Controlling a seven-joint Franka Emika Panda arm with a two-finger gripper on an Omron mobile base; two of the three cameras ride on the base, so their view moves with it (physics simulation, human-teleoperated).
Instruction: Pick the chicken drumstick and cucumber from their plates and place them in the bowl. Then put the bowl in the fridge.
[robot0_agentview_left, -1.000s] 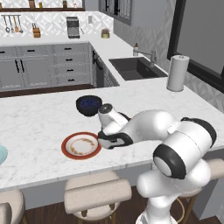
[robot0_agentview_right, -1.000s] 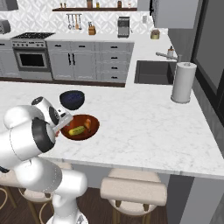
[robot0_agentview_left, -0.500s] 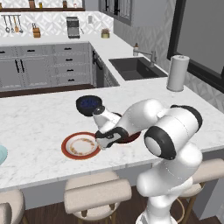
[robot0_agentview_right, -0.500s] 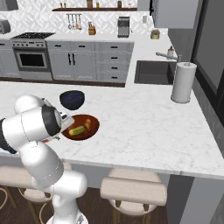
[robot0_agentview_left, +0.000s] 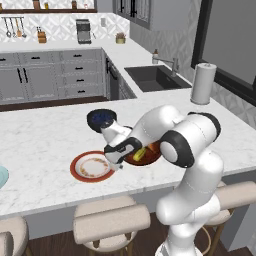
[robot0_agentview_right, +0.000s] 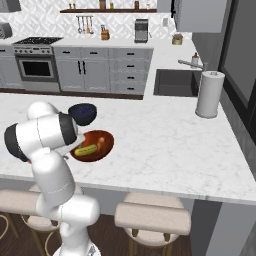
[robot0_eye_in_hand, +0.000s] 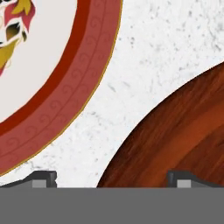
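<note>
The bowl (robot0_agentview_right: 92, 146) is seen near the counter's (robot0_agentview_right: 165, 140) front edge, holding the cucumber (robot0_agentview_right: 85, 149). The pincer (robot0_agentview_left: 116, 161) is held open, empty, low between the bowl's rim and the red-rimmed plate (robot0_agentview_left: 92, 166).

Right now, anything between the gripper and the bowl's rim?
Nothing visible. The open gripper hangs low over the counter, one fingertip over the bowl rim, the other over bare marble beside the red-rimmed plate.
</note>
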